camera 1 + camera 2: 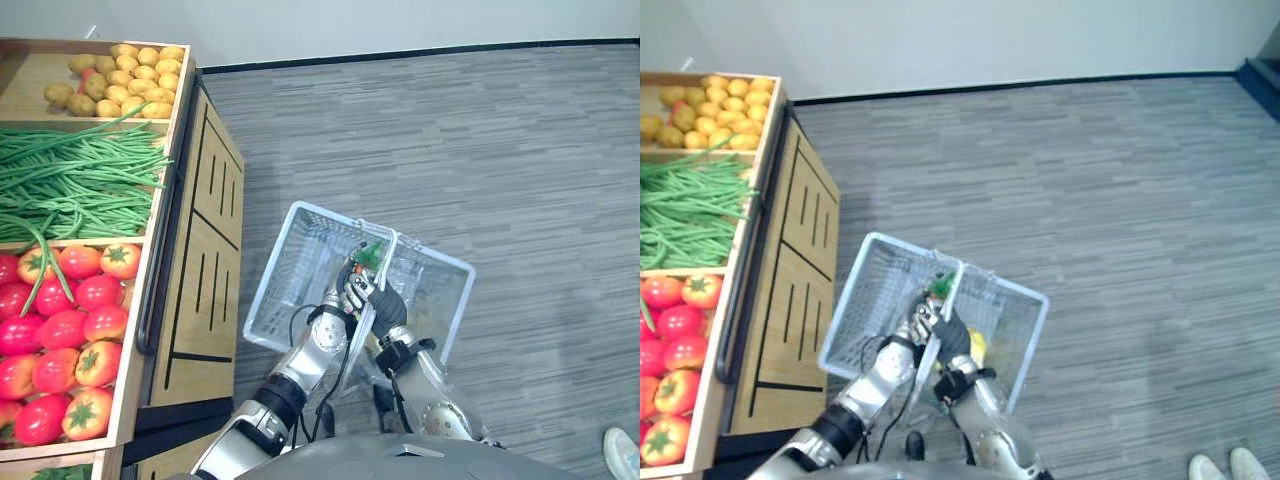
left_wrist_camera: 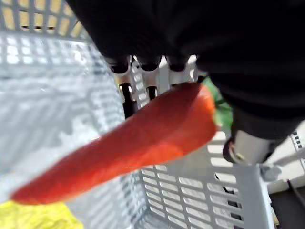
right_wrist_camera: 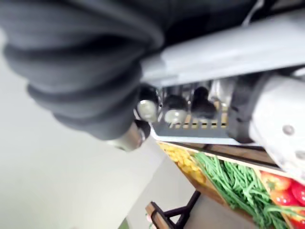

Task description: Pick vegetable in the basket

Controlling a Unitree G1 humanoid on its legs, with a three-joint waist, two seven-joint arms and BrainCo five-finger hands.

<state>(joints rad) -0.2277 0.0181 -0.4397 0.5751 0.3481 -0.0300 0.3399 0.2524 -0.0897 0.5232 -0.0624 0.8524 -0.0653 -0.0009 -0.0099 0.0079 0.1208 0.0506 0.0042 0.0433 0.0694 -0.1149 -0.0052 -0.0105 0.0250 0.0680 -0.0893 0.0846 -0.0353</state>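
Observation:
A light grey plastic basket (image 1: 270,270) hangs over the grey floor beside a produce stand. My right hand (image 1: 388,312) is curled round its grey handle (image 3: 228,47), with the fingers (image 3: 175,112) wrapped over the bar. My left hand (image 1: 357,290) is above the basket's middle, next to the handle. It is opening round a long red vegetable (image 2: 143,148), whose green stem end (image 1: 371,253) pokes out past the hand. The vegetable hangs inside the basket's opening above the mesh. A yellow item (image 1: 978,347) lies on the basket's bottom.
On my left is a wooden stand (image 1: 200,250) with compartments of potatoes (image 1: 120,80), green beans (image 1: 70,180) and tomatoes (image 1: 60,330). A person's shoes (image 1: 1225,465) show at the lower right. Open carpet floor stretches to the right.

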